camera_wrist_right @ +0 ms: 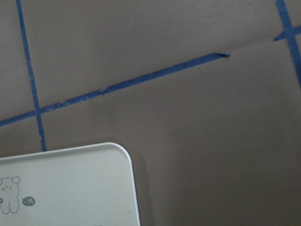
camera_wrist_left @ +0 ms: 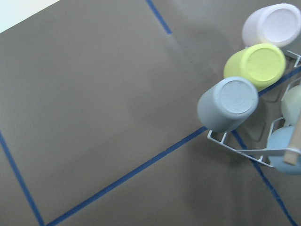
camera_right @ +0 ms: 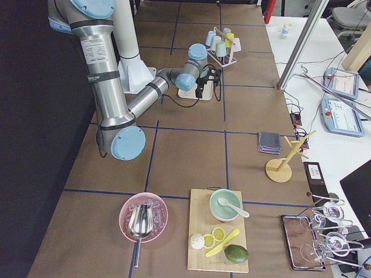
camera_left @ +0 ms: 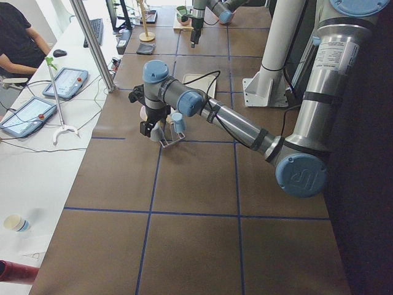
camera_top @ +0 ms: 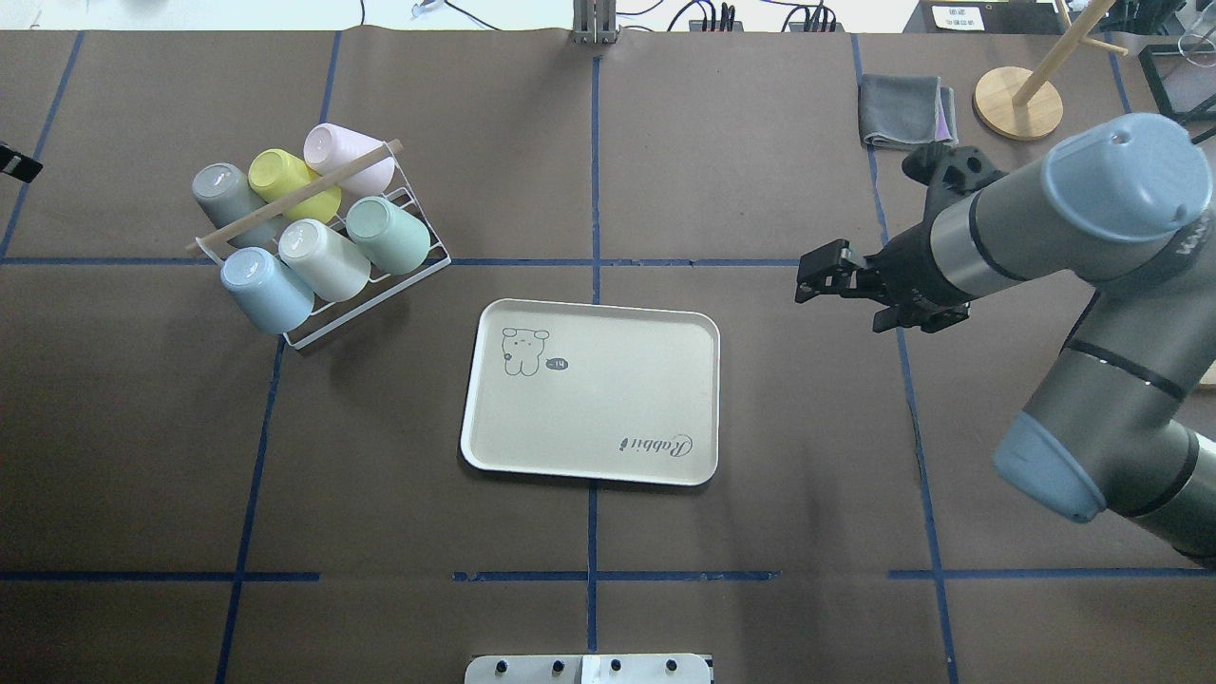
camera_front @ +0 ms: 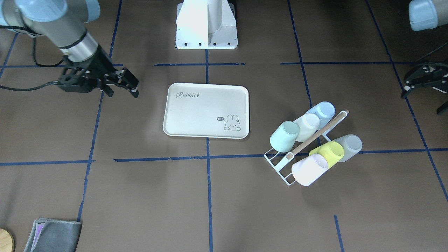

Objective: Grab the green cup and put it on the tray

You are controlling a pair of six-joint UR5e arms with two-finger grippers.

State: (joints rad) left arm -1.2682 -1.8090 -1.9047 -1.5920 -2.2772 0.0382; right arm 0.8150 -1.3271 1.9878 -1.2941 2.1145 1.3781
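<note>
The green cup (camera_front: 284, 136) lies tilted on a white wire rack (camera_front: 280, 168), at the end nearest the tray; it also shows in the overhead view (camera_top: 387, 235). The cream tray (camera_front: 206, 110) with "Rabbit" script lies flat mid-table, nothing on it (camera_top: 589, 404). My left gripper (camera_front: 421, 89) is open and empty, well to the side of the rack. My right gripper (camera_front: 123, 93) is open and empty, hovering beside the tray's far side from the rack (camera_top: 804, 282). The right wrist view shows a tray corner (camera_wrist_right: 70, 188). The left wrist view shows no green cup.
The rack also holds light blue (camera_front: 323, 111), cream (camera_front: 308, 125), grey (camera_front: 350, 145), yellow-green (camera_front: 330, 152) and pink (camera_front: 309, 169) cups, under a wooden dowel (camera_front: 318, 133). A folded grey cloth (camera_top: 902, 109) and a wooden stand (camera_top: 1018, 100) sit at the far right.
</note>
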